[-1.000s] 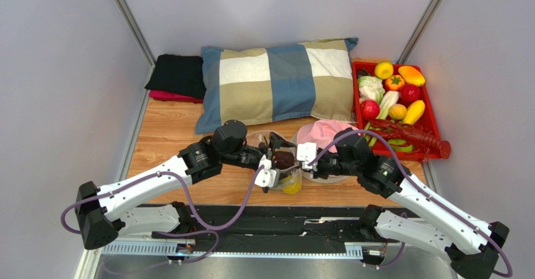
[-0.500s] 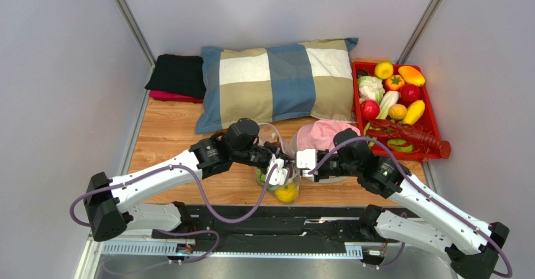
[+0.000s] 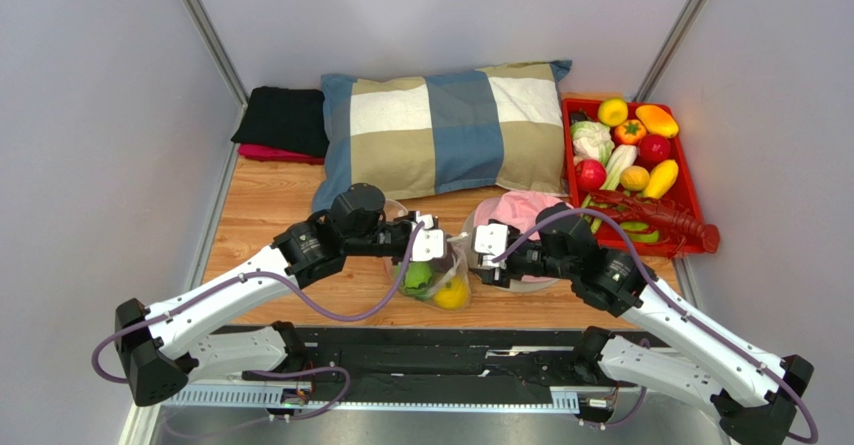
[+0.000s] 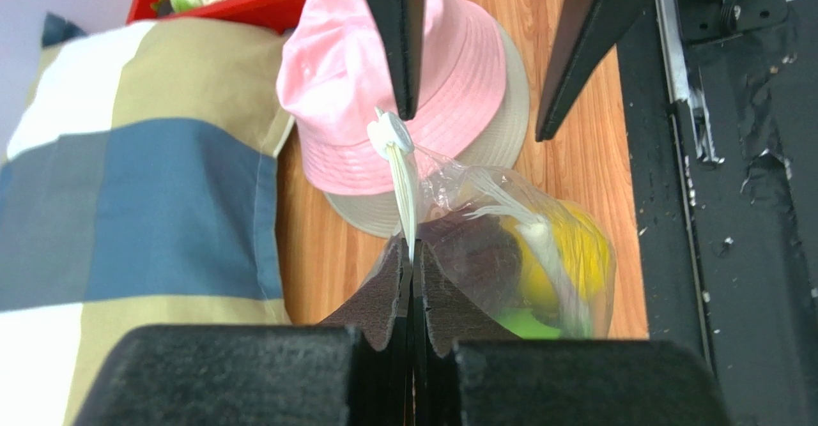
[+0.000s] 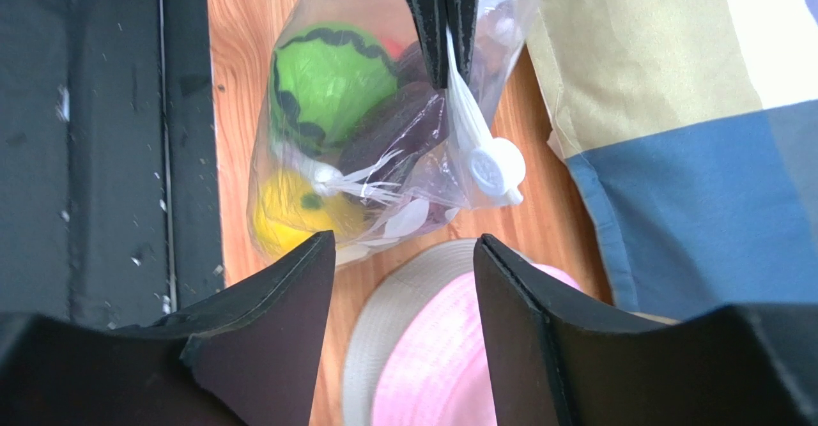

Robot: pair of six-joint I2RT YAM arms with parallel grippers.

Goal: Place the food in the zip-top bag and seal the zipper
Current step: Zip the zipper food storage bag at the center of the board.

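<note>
The zip-top bag (image 3: 438,283) hangs over the wooden table between my two grippers, holding food: a green piece (image 5: 326,76), a yellow one (image 5: 293,206) and a dark purple one (image 5: 394,124). My left gripper (image 4: 413,258) is shut on the zipper (image 4: 405,191), a pale strip that runs up to a white slider (image 4: 389,134). My right gripper (image 5: 403,244) stands open just beyond the slider, above the pink hat (image 5: 451,349), with nothing between its fingers. From above, the left gripper (image 3: 429,245) sits at the bag's top edge and the right gripper (image 3: 483,261) beside it.
A red tray (image 3: 692,197) at the right holds more toy fruits and vegetables, with a red lobster (image 3: 662,220) along its front. A checked pillow (image 3: 441,130) lies at the back and folded black cloth (image 3: 286,120) at the back left. The pink hat (image 3: 521,213) lies right of the bag.
My left gripper has shut on the zipper strip and drawn back and left. My right gripper has opened and let go of the bag's end. The bag shifted slightly left.
</note>
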